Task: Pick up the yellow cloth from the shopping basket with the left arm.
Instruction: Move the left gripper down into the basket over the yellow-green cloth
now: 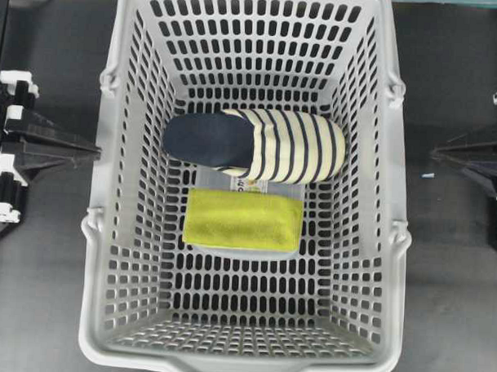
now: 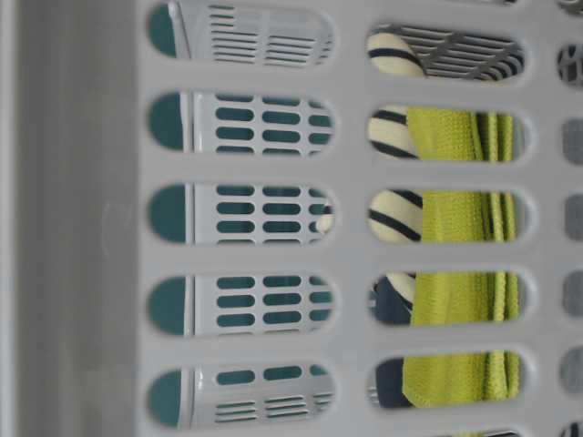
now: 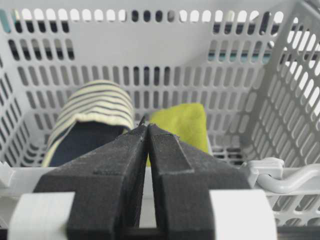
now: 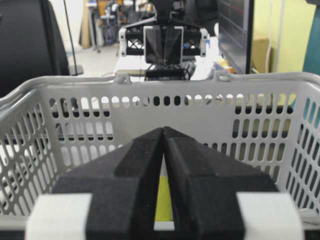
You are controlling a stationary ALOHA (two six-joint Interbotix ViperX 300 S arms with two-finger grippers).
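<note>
The yellow cloth lies flat in the middle of the grey shopping basket, on top of a clear box. It also shows in the left wrist view and the table-level view. My left gripper is shut and empty, outside the basket's left wall at rim height. In the left wrist view its tips point at the cloth over the rim. My right gripper is shut and empty outside the right wall.
A cream slipper with navy stripes and a navy toe lies just behind the cloth, touching the clear box. The basket's tall slotted walls stand between both grippers and the cloth. Dark tabletop lies on both sides.
</note>
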